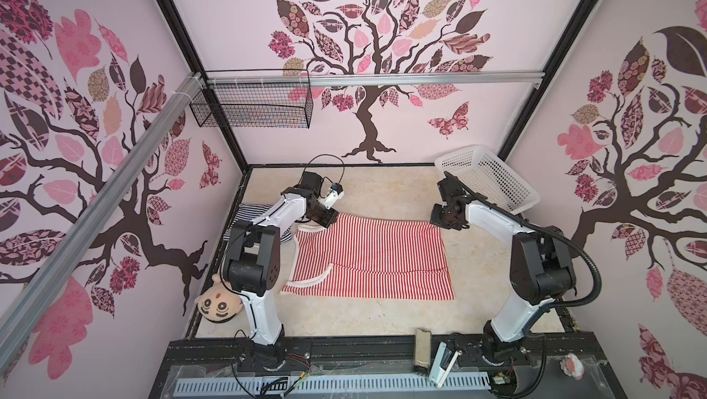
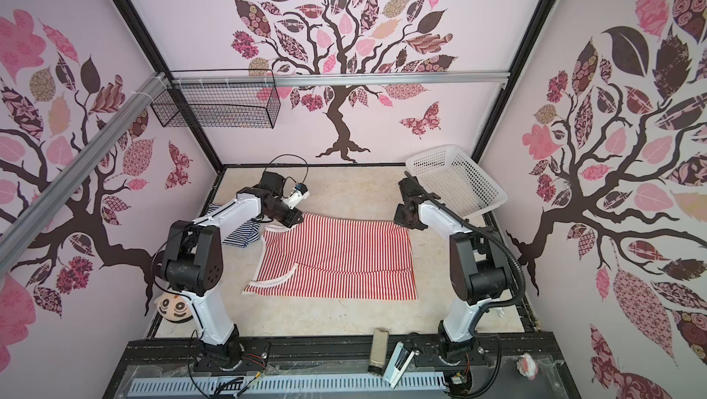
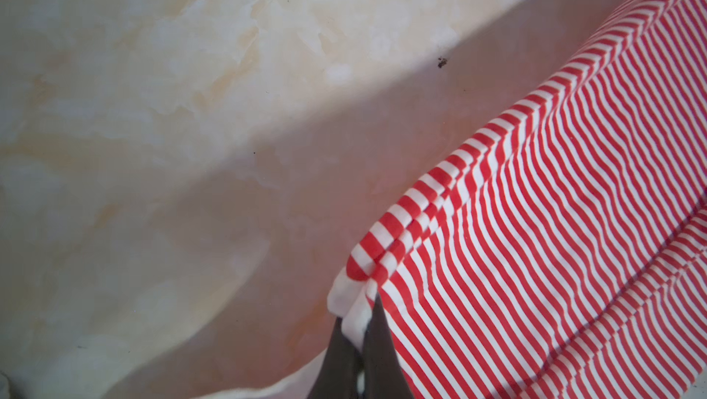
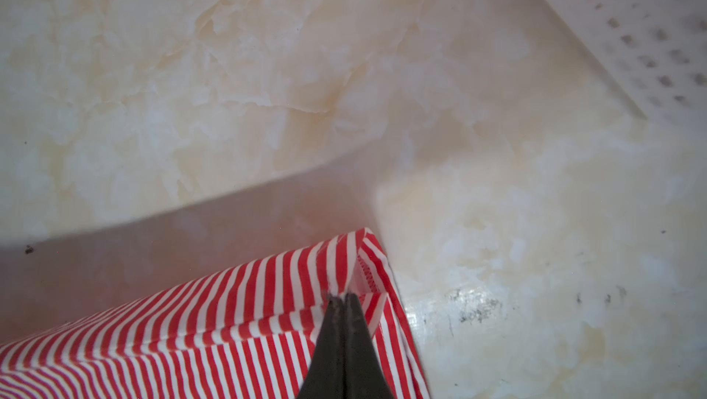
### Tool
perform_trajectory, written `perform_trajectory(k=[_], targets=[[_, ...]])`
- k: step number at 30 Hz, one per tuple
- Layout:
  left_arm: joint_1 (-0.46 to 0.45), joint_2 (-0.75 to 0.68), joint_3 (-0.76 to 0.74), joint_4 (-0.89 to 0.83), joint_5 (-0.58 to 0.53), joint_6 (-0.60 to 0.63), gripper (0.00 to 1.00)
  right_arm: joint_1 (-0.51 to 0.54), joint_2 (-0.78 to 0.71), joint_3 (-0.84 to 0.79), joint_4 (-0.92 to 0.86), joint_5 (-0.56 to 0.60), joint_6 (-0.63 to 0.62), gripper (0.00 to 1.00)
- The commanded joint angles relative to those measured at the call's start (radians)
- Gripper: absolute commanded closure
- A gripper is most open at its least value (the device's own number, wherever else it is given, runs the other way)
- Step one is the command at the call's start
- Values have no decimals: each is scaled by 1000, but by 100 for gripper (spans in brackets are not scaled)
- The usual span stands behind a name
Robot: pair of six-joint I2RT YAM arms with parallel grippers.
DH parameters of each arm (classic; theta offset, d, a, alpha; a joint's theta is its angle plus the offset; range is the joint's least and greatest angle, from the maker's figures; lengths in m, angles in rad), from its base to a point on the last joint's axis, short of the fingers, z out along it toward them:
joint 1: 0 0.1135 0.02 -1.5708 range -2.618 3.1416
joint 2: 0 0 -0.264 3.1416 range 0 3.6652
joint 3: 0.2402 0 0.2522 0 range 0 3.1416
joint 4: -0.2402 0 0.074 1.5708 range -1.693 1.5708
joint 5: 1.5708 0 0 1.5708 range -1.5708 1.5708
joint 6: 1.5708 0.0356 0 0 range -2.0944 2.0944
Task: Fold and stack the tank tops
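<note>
Item one, the red-and-white striped sleeveless knit tank top [image 1: 371,259] [image 2: 336,259], lies spread across the middle of the marbled beige tabletop [image 1: 382,190], straps toward the left arm and hem toward the right arm. Its near portion rests flat on the surface. The left gripper [image 1: 326,222] is clenched on the far strap end; the left wrist view shows the gripper [image 3: 357,324] with its dark fingers [image 3: 336,343] pinching the whitish trim. The cloth [image 3: 535,225] rises from there, with a shadow cast on the table beneath it. The right gripper [image 1: 437,221] is clamped on the far hem corner. The right wrist view confirms the gripper [image 4: 342,297] with jaws tight together on the stitched corner of the cloth [image 4: 229,320], which is likewise off the surface. Item two, the navy-and-white striped tank top [image 1: 250,210] [image 2: 237,233], lies bunched at the table's left side, largely hidden under the left arm, just beside the red top's straps. A white perforated plastic basket [image 1: 493,179] [image 4: 631,14] stands tilted in the far right corner, near the right gripper. A tan plush doll [image 1: 220,305] [image 2: 174,307] lies at the near left edge.
</note>
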Motion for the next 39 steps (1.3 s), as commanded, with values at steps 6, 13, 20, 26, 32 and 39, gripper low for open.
perform_trajectory(k=[6, 13, 20, 26, 32, 39], targets=[[-5, -132, -155, 45, 38, 6, 100, -1, -203, -136, 39, -42, 12, 100], [-35, -234, -294, 50, 24, 32, 100, -1, -303, -266, 64, -74, 21, 100], [-104, -277, -423, 107, -69, 50, 100, -1, -344, -372, 97, -96, 33, 100], [-113, -255, -450, 125, -152, 34, 99, 1, -375, -437, 110, -122, 44, 100], [-113, -274, -477, 122, -176, 36, 96, 1, -425, -495, 107, -138, 49, 100], [-114, -318, -479, 41, -207, 76, 70, 1, -511, -503, 54, -118, 70, 83]])
